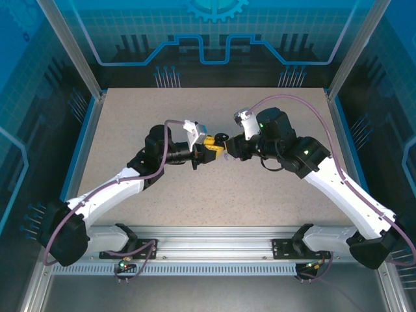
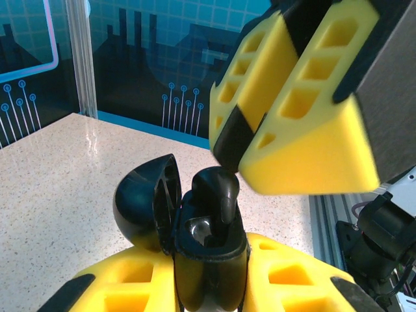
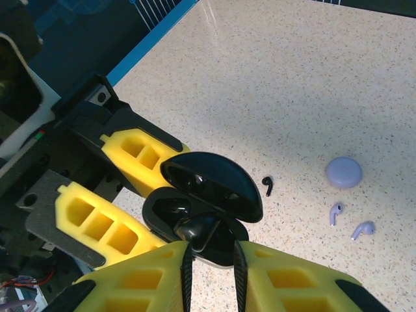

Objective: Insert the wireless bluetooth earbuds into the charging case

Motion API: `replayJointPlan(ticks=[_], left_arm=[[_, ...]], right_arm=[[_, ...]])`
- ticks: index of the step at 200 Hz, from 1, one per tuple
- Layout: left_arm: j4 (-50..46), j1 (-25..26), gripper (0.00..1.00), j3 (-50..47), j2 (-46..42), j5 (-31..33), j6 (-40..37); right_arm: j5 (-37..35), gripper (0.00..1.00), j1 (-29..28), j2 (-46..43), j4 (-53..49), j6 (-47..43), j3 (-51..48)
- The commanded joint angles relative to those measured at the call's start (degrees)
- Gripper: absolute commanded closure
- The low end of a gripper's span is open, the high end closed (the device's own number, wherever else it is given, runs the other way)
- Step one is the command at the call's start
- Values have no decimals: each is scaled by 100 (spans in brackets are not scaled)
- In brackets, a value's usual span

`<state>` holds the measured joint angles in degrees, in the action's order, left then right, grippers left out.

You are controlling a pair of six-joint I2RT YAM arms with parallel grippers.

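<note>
My left gripper point(image 2: 208, 281) is shut on the black charging case point(image 2: 207, 263) and holds it above the table with its lid point(image 2: 140, 208) swung open. A black earbud point(image 2: 221, 192) stands in one well of the case, still sticking up high. Beside it, the other well point(image 2: 201, 231) is empty. My right gripper point(image 3: 211, 250) reaches in from above, its broad jaws partly open at that earbud point(image 3: 195, 231). In the top view both grippers point(image 1: 207, 148) point(image 1: 232, 148) meet mid-table over the case point(image 1: 221, 138). A second black earbud point(image 3: 267, 185) lies loose on the table.
A closed pale lilac round case point(image 3: 343, 172) sits on the table beyond the black case. Two lilac earbuds point(image 3: 335, 212) point(image 3: 363, 229) lie just beside it. The blue raised table border point(image 3: 153, 45) runs along the far side.
</note>
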<state>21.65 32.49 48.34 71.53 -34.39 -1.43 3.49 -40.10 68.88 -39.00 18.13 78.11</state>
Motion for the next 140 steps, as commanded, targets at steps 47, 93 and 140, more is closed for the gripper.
replayJointPlan(ticks=[47, 93, 140], left_arm=[[94, 30, 89, 187, -92, -343, 37], [3, 30, 89, 181, -130, -375, -32], [87, 34, 89, 136, -156, -542, -29]], right_arm=[[-169, 73, 40, 97, -102, 52, 149], [-220, 73, 49, 94, -167, 51, 182], [-130, 70, 54, 174, -358, -60, 297]])
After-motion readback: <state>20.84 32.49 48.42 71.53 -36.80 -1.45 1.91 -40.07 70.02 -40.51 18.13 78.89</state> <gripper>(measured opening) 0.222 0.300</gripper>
